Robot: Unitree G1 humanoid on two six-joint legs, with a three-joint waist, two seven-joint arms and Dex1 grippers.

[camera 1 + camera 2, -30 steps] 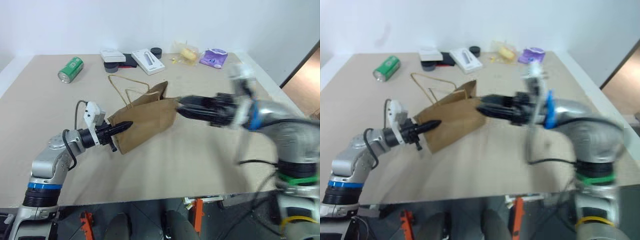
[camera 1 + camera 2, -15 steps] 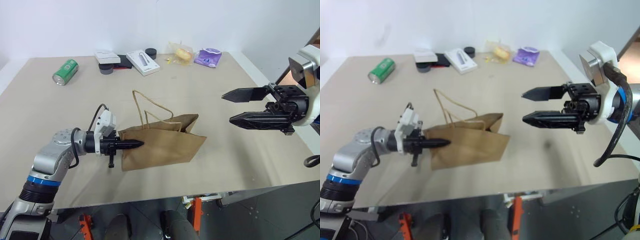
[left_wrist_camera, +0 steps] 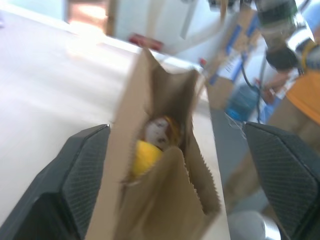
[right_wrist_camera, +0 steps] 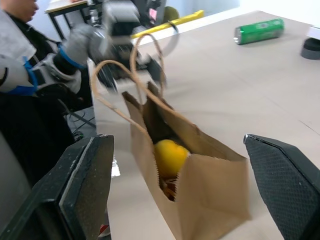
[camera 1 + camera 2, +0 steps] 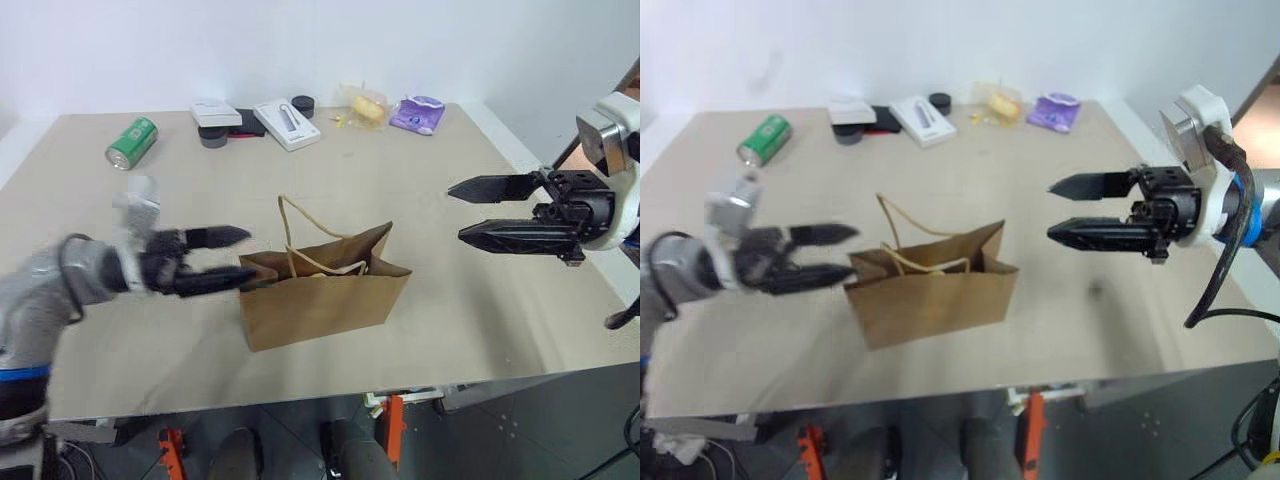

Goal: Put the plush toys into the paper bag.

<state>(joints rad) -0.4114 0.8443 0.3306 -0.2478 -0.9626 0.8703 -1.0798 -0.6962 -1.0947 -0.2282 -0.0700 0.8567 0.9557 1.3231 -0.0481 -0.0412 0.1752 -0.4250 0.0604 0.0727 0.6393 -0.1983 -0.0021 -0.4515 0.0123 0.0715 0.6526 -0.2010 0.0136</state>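
With both toys (image 4: 169,156) inside, the upright paper bag (image 5: 325,297) may tip if the spread left gripper (image 5: 232,258), beside it, bumps it; the right gripper (image 5: 468,211) is also spread, holding nothing.

No legible text, labels, brands or nos. anywhere. Green can (image 5: 131,142), far left-rear of the paper bag (image 5: 325,290): markings too small to read. White box (image 5: 290,123) and purple packet (image 5: 422,114), behind the bag near table's back edge: print unreadable.
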